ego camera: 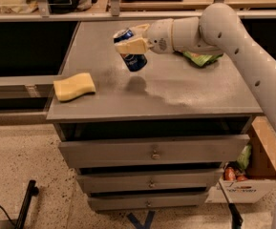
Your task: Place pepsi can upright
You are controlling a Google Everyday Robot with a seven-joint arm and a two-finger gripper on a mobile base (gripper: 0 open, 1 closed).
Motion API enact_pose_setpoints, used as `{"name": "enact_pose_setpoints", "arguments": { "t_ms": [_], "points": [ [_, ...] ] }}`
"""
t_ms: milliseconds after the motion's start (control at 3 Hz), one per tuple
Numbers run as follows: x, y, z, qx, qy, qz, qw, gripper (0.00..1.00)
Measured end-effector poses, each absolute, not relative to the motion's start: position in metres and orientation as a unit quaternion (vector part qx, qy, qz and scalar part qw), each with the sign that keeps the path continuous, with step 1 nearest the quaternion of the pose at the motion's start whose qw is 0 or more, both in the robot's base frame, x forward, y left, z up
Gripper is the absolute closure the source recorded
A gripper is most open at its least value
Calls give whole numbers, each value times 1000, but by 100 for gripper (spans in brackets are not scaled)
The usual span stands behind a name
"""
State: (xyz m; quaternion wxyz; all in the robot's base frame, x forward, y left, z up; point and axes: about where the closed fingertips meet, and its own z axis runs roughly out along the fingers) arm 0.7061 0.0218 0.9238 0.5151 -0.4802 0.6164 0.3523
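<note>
— Spotted what, biggest first?
— Saw the grey drawer cabinet [185,99] directly beneath the gripper [128,38]. Then the white arm [252,56], stretching back from the gripper toward the view's right edge.
— And smaller?
— Found the yellow sponge [74,86] lower than the gripper and well apart, toward the view's left edge. Glimpsed the green snack bag [202,58] just behind the gripper's wrist, partly hidden.
— The can?
— Caught the pepsi can [133,62] clamped between the gripper's fingers [132,46], tilted, clear of the tabletop.
</note>
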Motion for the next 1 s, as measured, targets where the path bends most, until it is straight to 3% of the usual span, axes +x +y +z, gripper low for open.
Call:
{"name": "enact_pose_setpoints", "arguments": {
  "t_ms": [1000],
  "points": [
    [704,16,909,-452,600,396,528,100]
  ]
}}
